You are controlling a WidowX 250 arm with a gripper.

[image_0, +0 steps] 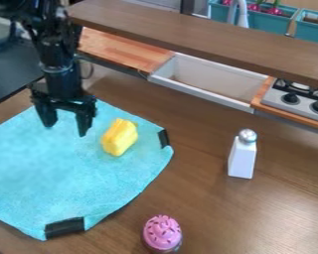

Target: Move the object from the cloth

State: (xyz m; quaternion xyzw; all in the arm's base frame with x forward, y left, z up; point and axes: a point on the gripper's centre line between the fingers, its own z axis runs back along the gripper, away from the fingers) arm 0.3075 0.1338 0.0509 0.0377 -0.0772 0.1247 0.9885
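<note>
- One yellow object (pixel 119 137) is seen on the blue cloth (pixel 29 168), near the edge toward the white shaker (pixel 242 156).
- Gripper (pixel 66 125) is held above the cloth, beside the object; fingers are parted, with nothing clamped between them.
- Step in hand is judged to be the approach; no grasp has been made and the task is at its start.
- Misalignment risk: if the gripper is lowered without being shifted sideways, only cloth would be met.
- Tipping risk: the object is set at a slant to the fingers; if one side is struck first, it could be rolled or pushed away.
- Snag risk: if the descent is made too deep, a fold of cloth could be pinched and dragged, and black tape (pixel 164 138) might be peeled up.
- Slip risk: should only a corner be caught, the object could be dropped during lifting.
- Placement risk: the shaker or pink cupcake toy (pixel 162 233) could be knocked over if the object is carried low across the table (pixel 195 183).
</note>
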